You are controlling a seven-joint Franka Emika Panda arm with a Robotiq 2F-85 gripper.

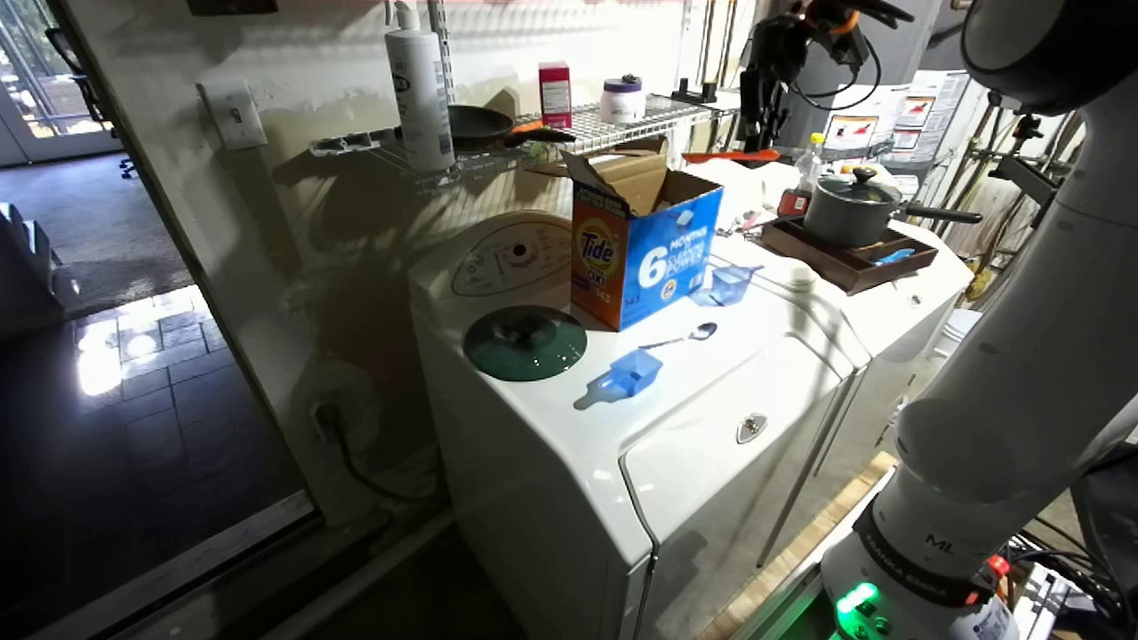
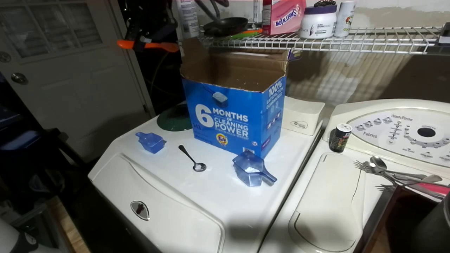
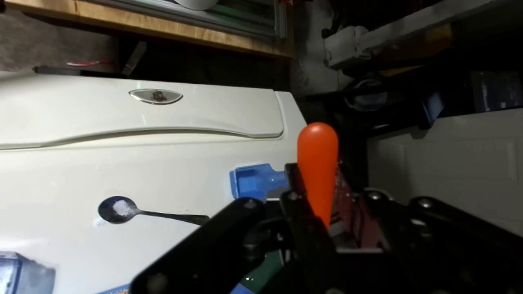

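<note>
My gripper (image 1: pixel 757 133) is shut on a long orange utensil (image 1: pixel 731 156) and holds it level in the air. Both show in an exterior view, gripper (image 2: pixel 140 43) and utensil (image 2: pixel 167 46), above and beyond the open blue Tide box (image 2: pixel 225 116). In the wrist view, the fingers (image 3: pixel 312 183) clasp the utensil (image 3: pixel 318 151), whose rounded end points away; the rest is hidden. Below on the white washer top lie a blue scoop (image 3: pixel 249 181), a dark metal spoon (image 3: pixel 118 209) with white powder and a second clear-blue scoop (image 2: pixel 249 168) holding some white powder.
A green lid (image 1: pixel 524 356) lies beside the box. A wire shelf (image 2: pixel 365 40) with a pan, bottles and boxes hangs behind. A dark tray (image 1: pixel 845 267) with a lidded pot (image 1: pixel 849 213) and loose cutlery (image 2: pixel 393 174) stand on the adjoining machine, near a small black can (image 2: pixel 340 138).
</note>
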